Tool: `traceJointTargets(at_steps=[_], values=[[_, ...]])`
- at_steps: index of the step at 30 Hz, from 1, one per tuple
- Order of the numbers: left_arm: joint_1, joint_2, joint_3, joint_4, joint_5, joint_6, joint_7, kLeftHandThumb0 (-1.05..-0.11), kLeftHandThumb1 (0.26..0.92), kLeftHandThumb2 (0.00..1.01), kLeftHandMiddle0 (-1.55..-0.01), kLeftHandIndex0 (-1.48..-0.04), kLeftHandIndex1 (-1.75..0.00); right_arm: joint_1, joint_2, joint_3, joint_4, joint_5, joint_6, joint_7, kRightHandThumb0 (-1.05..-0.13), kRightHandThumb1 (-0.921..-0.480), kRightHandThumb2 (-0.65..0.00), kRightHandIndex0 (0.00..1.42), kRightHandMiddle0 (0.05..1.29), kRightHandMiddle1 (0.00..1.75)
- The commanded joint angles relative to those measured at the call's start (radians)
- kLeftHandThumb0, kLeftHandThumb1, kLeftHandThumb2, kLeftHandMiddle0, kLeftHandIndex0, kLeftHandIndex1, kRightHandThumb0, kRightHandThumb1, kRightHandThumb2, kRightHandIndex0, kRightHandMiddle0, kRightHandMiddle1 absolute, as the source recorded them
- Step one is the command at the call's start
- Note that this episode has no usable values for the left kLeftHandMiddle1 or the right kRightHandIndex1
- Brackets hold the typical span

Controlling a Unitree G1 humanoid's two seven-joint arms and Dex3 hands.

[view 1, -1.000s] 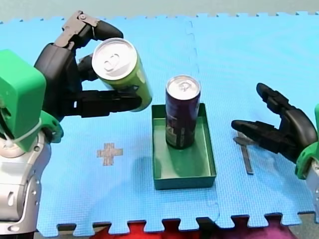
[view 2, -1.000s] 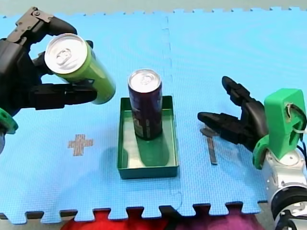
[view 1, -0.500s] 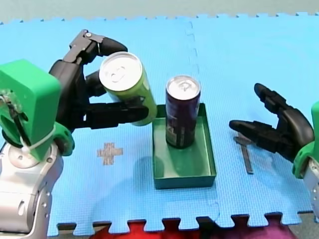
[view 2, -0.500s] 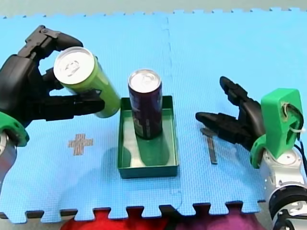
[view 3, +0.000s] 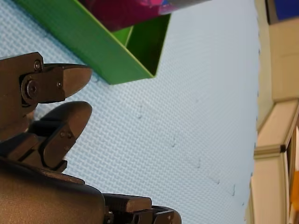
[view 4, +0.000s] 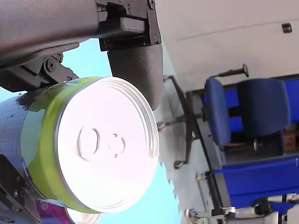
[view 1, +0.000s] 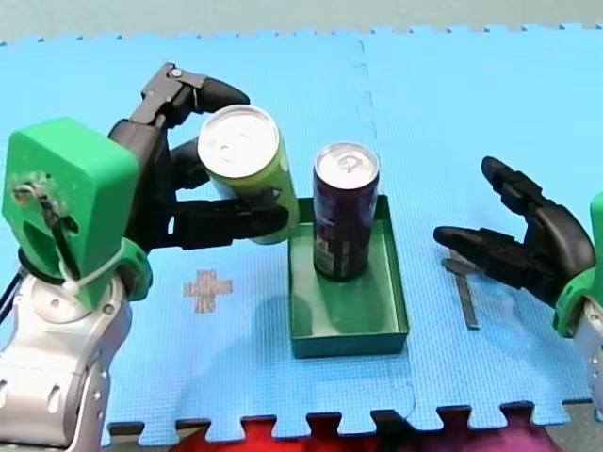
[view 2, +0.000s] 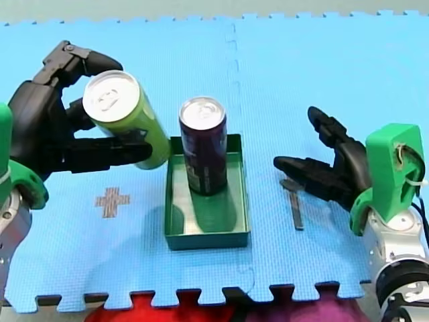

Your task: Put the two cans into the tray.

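Note:
A dark purple can [view 1: 345, 212] stands upright in the far half of the green tray [view 1: 349, 330]. My left hand [view 1: 203, 188] is shut on a green can [view 1: 247, 171], held tilted in the air just left of the tray's far left corner. The second wrist view has the green can's silver top [view 4: 105, 144] between dark fingers [view 4: 133, 65]. My right hand [view 1: 513, 240] hovers over the mat to the right of the tray, holding nothing.
A blue foam mat [view 1: 452, 113] covers the surface. A grey tape cross [view 1: 206, 290] marks the mat left of the tray. A grey strip [view 1: 464, 297] lies under my right hand. The mat's jigsaw front edge [view 1: 311, 424] runs along the near side.
My left hand has carried the green can to the right and a little nearer, closing on the tray's left side. The purple can and the right hand have hardly moved.

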Motion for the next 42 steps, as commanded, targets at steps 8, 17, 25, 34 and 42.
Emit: traceJointTargets(at_steps=[8,17,25,34,42], values=[[-0.003,-0.021,-0.022,0.002,0.002,-0.025,-0.002,-0.152,0.75,0.0,-0.92,-0.53,-1.75,-0.004,-0.007,0.0,-0.004,0.0,0.0,-0.001,-1.048,-0.921,-0.187,0.79,0.13,0.0],[-0.013,-0.007,-0.036,0.015,0.002,-0.046,-0.039,-0.14,0.752,0.0,-0.91,-0.53,-1.75,-0.006,-0.009,0.008,-0.007,-0.006,-0.01,-0.012,-1.048,-0.921,-0.191,0.79,0.12,0.0],[-0.023,-0.044,-0.053,0.04,0.01,-0.058,-0.02,-0.125,0.756,0.0,-0.91,-0.53,-1.75,-0.01,-0.013,0.01,-0.004,-0.01,-0.011,-0.01,-1.048,-0.921,-0.197,0.78,0.12,0.0],[-0.02,-0.055,-0.057,0.026,0.001,-0.061,-0.032,-0.112,0.76,0.01,-0.91,-0.52,-1.75,-0.01,-0.016,0.009,-0.005,-0.01,-0.013,-0.007,-1.048,-0.921,-0.201,0.78,0.12,0.0],[-0.003,-0.04,-0.065,0.013,0.007,-0.064,-0.045,-0.11,0.763,0.01,-0.91,-0.52,-1.75,-0.01,-0.018,0.009,-0.007,-0.01,-0.014,-0.004,-1.048,-0.921,-0.202,0.77,0.12,0.0]])
